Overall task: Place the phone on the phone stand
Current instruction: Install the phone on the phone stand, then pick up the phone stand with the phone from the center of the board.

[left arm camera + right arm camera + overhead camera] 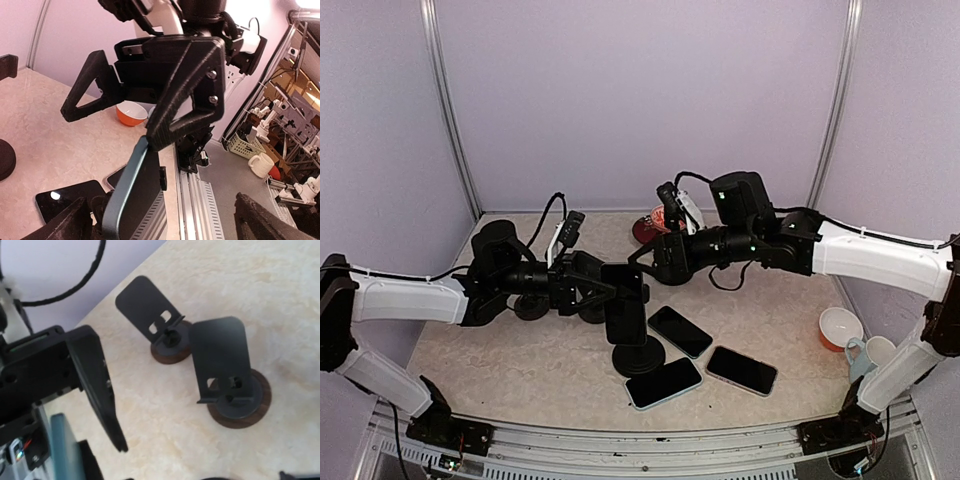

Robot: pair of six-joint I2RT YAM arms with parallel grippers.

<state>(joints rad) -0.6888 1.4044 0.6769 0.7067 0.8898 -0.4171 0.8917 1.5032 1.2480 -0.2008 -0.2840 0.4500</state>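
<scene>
**A:** Phone (626, 305) is standing nearly upright on the phone stand (640, 358), mid-table. Its teal edge is showing to the left wrist camera.

**B:** Left gripper (608, 290)?

**A:** Jaws are sitting spread, 1 finger on each side of the phone, the far one well clear of it. It is not gripping anything.

**B:** Right gripper (642, 268)?

**A:** Jaws are gaping wide too, and it is holding nothing. It is hovering at the phone's top edge. 1 fingertip (152, 140) is looking as if it touches that edge, but I cannot tell for sure.

**B:** Anything else on the table (520, 360)?

**A:** 3 other phones (680, 331) are lying flat, just right of the stand's round black base. 2 empty stands (230, 385) with round brown bases are standing side by side below the right wrist camera. An orange bowl (840, 327) and a light blue mug (868, 356) are sitting together at the right edge.
</scene>
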